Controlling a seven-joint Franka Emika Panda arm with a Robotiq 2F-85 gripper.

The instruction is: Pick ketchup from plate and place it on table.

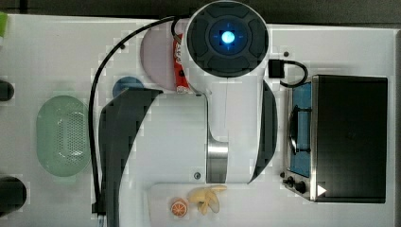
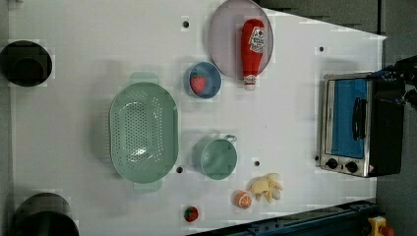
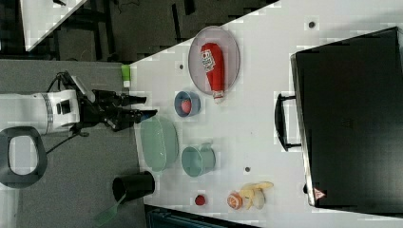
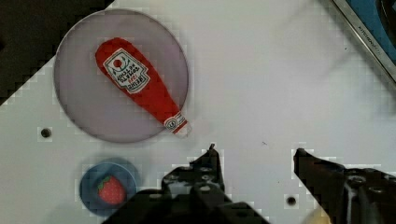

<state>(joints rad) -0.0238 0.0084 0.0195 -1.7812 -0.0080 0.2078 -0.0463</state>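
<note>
- The ketchup (image 2: 252, 50) lies flat on the plate (image 2: 223, 39), its white cap poking over the rim onto the table (image 2: 275, 123); that overhang is also plain in the wrist view.
- The bottle's long axis runs across the plate rather than standing up, so it probably has to be taken from above, across its narrower waist.
- The gripper (image 4: 256, 156) hangs above bare table just beside the plate, near the cap end, with nothing between its fingers (image 4: 210, 161); they stand well apart, wide enough to judge that they would straddle the bottle.
- In the right view the gripper's fingers reach in over the table's edge, by the colander's end, which suggests the reach toward the plate has not begun in earnest.
- A blue bowl (image 2: 202, 81) with a strawberry (image 2: 197, 82) sits just beside the plate and near the cap; a descent on that side risks clipping it.
- The colander (image 2: 142, 132), mug (image 2: 219, 157) and toaster oven (image 2: 356, 125) stand well apart from the plate, leaving open table between them as a likely set-down spot.
- The task looks to be at its start: the bottle is untouched.
</note>
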